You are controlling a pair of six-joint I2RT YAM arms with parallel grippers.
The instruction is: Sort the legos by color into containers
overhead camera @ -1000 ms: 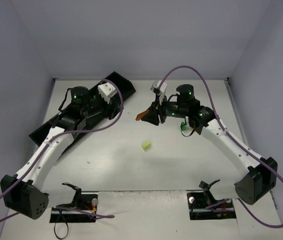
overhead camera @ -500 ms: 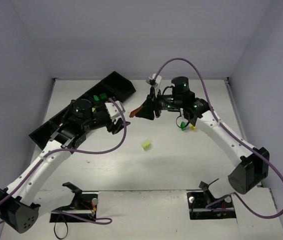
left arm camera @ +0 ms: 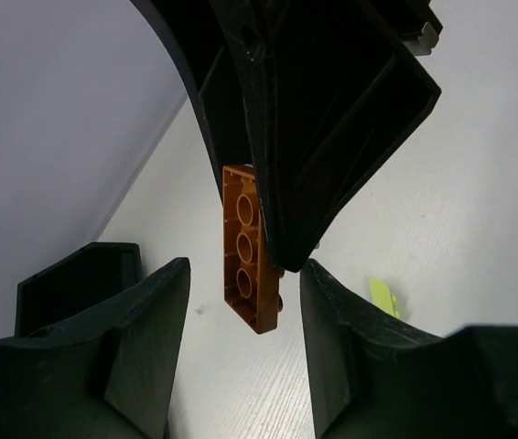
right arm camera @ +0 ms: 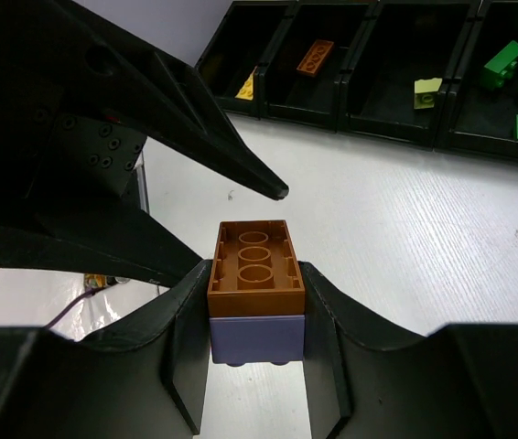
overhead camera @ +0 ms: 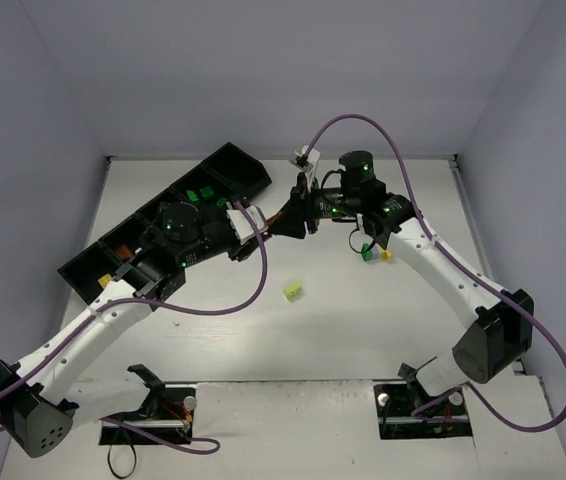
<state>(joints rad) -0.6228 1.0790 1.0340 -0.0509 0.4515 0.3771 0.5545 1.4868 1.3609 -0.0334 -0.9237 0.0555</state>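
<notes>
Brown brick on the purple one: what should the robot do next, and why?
Probably close the left gripper on the brown brick, to split the stack: it is open either side of it, while the right gripper holds it on the purple brick.

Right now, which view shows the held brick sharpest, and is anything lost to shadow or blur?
Right wrist view: the brown brick on the purple brick is crisp and evenly lit; the left gripper beyond is black, but its screws and edges show. Left wrist view: the brick's underside reads clearly, near fingers dark and soft. Top view: no glare, brick tiny.
</notes>
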